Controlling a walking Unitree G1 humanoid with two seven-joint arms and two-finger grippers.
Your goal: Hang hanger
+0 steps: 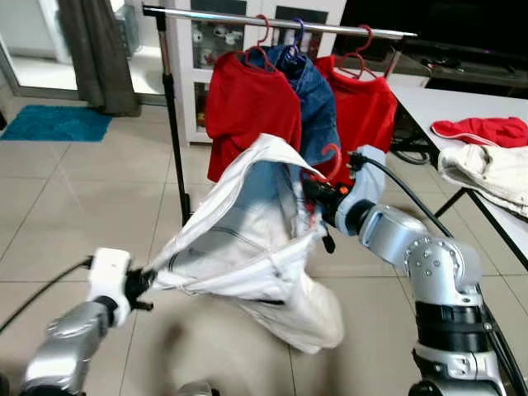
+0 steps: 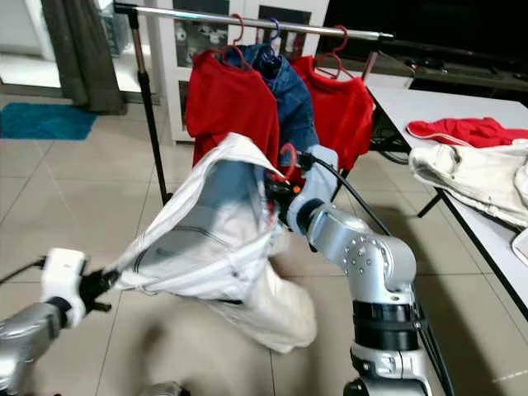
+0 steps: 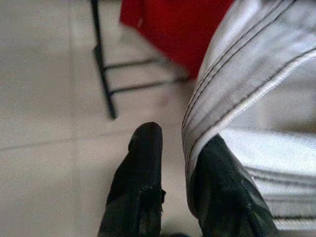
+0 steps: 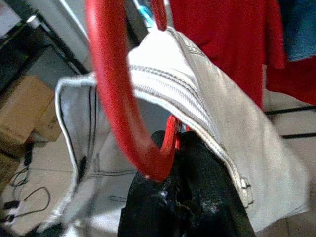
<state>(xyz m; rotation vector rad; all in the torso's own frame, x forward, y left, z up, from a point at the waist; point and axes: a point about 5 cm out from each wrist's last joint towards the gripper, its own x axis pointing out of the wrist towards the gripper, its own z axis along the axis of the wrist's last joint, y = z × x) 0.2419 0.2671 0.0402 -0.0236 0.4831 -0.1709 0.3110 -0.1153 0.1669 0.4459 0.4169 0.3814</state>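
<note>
Left eye view: the right gripper [image 1: 318, 194] held the red hanger [image 1: 330, 158] at the top of a white garment [image 1: 247, 239], in front of the rail [image 1: 272, 21]. The left gripper [image 1: 140, 285] had the garment's edge over one finger of its open jaws, stretching it out to the left. Two red shirts [image 1: 247, 111] and a blue garment [image 1: 318, 103] hung on the rail. A table [image 1: 429, 103] at right carried a red cloth [image 1: 487, 130] and a cream cloth [image 1: 491, 169].

Right eye view: the same layout appeared, with the hanger hook below the rail and not on it.

Left wrist view: the two fingers [image 3: 140, 177] were open, with only the right one inside a seamed edge of the garment above the tiled floor [image 3: 49, 98].

Right wrist view: the jaws were clamped on the hanger at the base of its hook, with the garment draped beside them.
</note>
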